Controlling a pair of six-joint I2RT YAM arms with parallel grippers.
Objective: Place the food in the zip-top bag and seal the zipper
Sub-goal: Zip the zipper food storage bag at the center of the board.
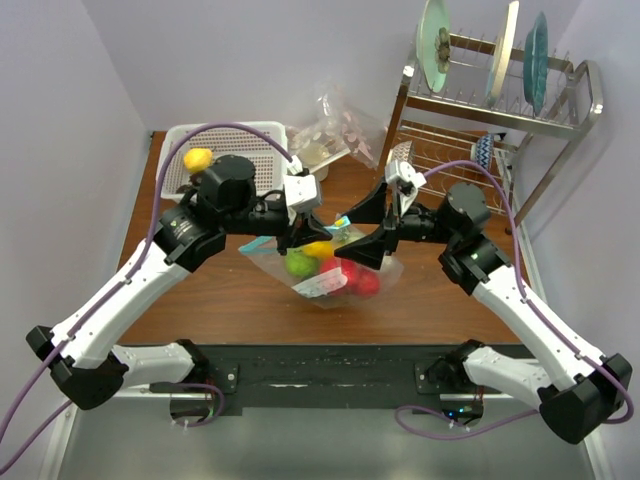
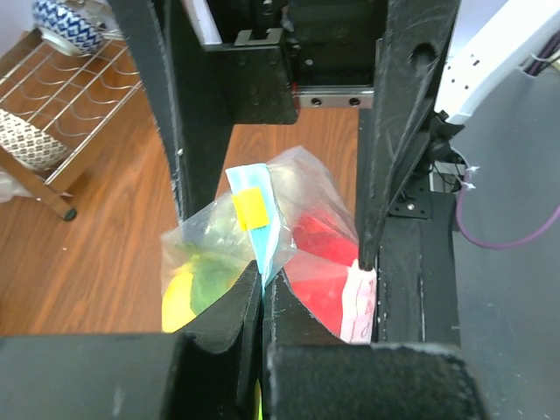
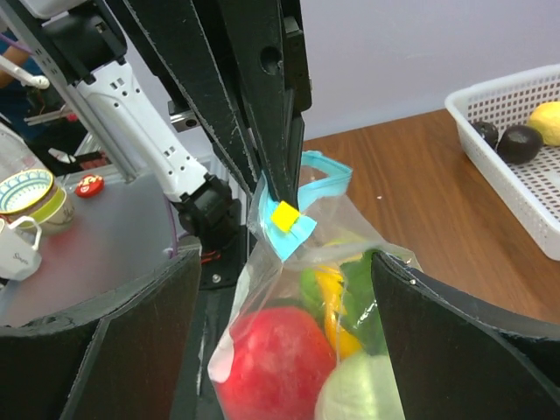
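From above, the zip-top bag (image 1: 335,285) sits near the middle of the wooden surface (image 1: 200,300), between the two arms. The food (image 1: 362,280) shows through the plastic: red, green and yellow pieces. The left gripper (image 1: 297,235) has its fingers shut on the top of the bag. The right gripper (image 1: 345,237) faces it, with its fingers spread wide, one on each side of the bag's upper part. A white basket (image 1: 175,170) at the far left corner holds a yellow fruit (image 1: 197,158). A dish rack (image 1: 480,110) stands at the far right.

In the left wrist view, the left fingers (image 2: 219,324) meet on the zipper (image 2: 267,236), the light-blue strip that rises from between them. A yellow slider tab (image 2: 249,208) sits on the strip. Red food lies to one side of the strip, yellow and green to the other. The right gripper's two dark fingers stand well apart at the top of the view, on either side of the bag.

In the right wrist view, the right fingers (image 3: 114,350) are wide open at the lower corners, with the bag hanging between them. Whether they touch the plastic cannot be told. The left fingers come down from above and pinch the blue strip just above the yellow tab. Dark fruits (image 3: 521,143) lie in the basket at the right edge.
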